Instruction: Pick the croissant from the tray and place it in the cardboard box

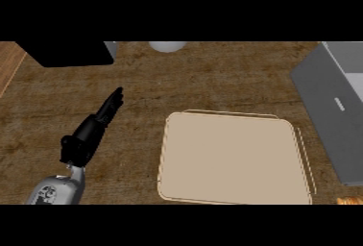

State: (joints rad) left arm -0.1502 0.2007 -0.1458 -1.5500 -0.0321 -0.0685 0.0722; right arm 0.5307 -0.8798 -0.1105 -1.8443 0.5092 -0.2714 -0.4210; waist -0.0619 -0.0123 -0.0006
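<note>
Handling a croissant calls for care, by my judgement: it is light, soft and flaky, it crushes and sheds crust under a pinch, so the best hold is across its thick middle with fingers and thumb on opposite sides, not on the thin tips, which snap. Where it lies is the hard part. The beige tray sits in the middle of the brown surface, a little to the right, and no pastry shows on the part of it in view. The only likely sign is an orange-brown sliver at the near right corner of the view, just beyond the tray's near right corner and cut off by the frame. It may be the croissant, but its shape, and whether anything holds it, cannot be told. The right hand shows nowhere. The left hand is at the left, well apart from the tray, fingers straight and pressed together, pointing toward the far side and holding nothing. A grey container runs along the right edge, partly cut off. Whether it is the cardboard box I cannot tell. A black block at the far left and a pale round thing at the far edge are both clipped and hard to name.
</note>
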